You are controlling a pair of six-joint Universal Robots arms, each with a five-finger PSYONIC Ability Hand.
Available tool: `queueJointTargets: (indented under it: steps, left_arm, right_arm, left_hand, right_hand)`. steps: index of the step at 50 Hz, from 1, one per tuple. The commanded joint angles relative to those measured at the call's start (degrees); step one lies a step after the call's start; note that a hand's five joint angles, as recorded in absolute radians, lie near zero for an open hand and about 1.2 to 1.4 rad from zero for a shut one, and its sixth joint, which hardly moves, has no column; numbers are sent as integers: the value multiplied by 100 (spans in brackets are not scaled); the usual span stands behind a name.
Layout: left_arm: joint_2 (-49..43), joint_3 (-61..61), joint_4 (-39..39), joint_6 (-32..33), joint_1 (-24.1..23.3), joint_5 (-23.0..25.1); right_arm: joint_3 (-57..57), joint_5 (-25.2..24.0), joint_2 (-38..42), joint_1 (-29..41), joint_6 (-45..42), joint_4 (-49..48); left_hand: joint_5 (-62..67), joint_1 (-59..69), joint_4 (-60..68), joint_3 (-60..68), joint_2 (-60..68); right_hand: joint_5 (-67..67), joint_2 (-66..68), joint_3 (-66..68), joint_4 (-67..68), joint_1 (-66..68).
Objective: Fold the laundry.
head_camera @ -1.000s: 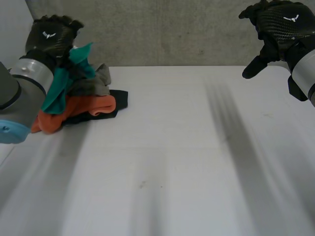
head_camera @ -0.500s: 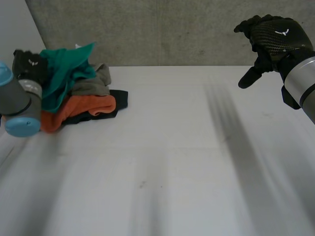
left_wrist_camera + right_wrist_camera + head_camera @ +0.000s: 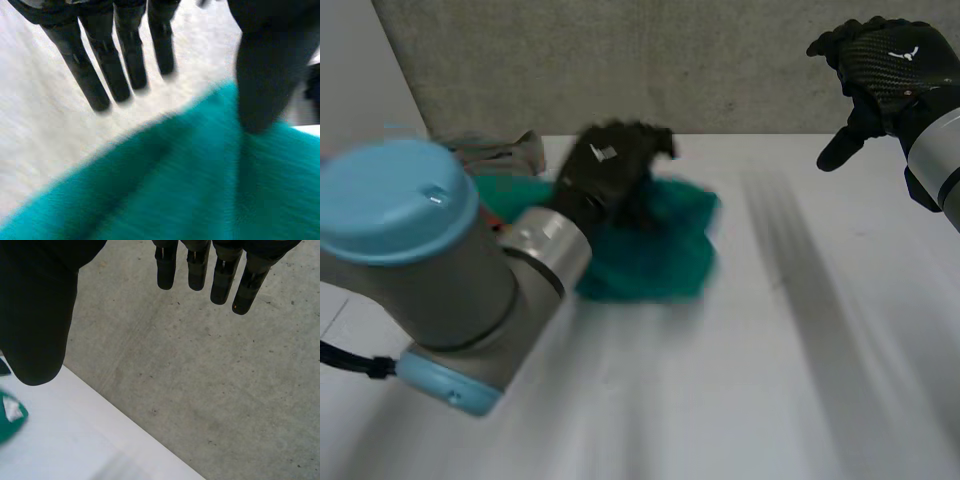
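The teal cloth (image 3: 655, 255) hangs bunched from the left hand (image 3: 610, 170) above the white worktop. That hand's fingers (image 3: 82, 60) are straight and reach past the cloth's edge over bare worktop, with the thumb against the cloth, holding it. A grey garment (image 3: 505, 152) sits left of the cloth, and well to its right the right hand (image 3: 885, 65) hangs raised, fingers straight and empty.

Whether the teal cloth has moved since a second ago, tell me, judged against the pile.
Yes. The teal cloth has left the pile and come out toward the table's middle, with the left hand.
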Motion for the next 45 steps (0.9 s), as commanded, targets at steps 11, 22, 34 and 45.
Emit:
queueJointTargets:
  steps: [11,22,34,45]
  left_arm:
    - [-146,56,-1006,-315,1092,368]
    - [110,-875,-953,1432,1707,412]
    - [-663,-1017,-488,2533,1672,833]
    - [-1761,-332,-514,2857,1681,1097]
  right_arm:
    - [-49,-249,360,78,-1082,847]
    - [126,-320,905,245,-1682,2132]
    - [1242,-329,1468,474,-706,999]
    - [1770,-39,1766,755,-522,-65]
  left_hand:
    - [-3990,-3730,-4180,-4158,-4042]
    - [-3738,-3477,-3927,-3905,-3789]
    - [-3185,-2924,-3374,-3352,-3236]
    - [-2227,-1966,-2416,-2394,-2279]
  right_hand:
    - [-363,-330,-209,-330,-128]
    - [-363,-330,-209,-330,-128]
    - [621,654,775,654,856]
    - [621,654,775,654,856]
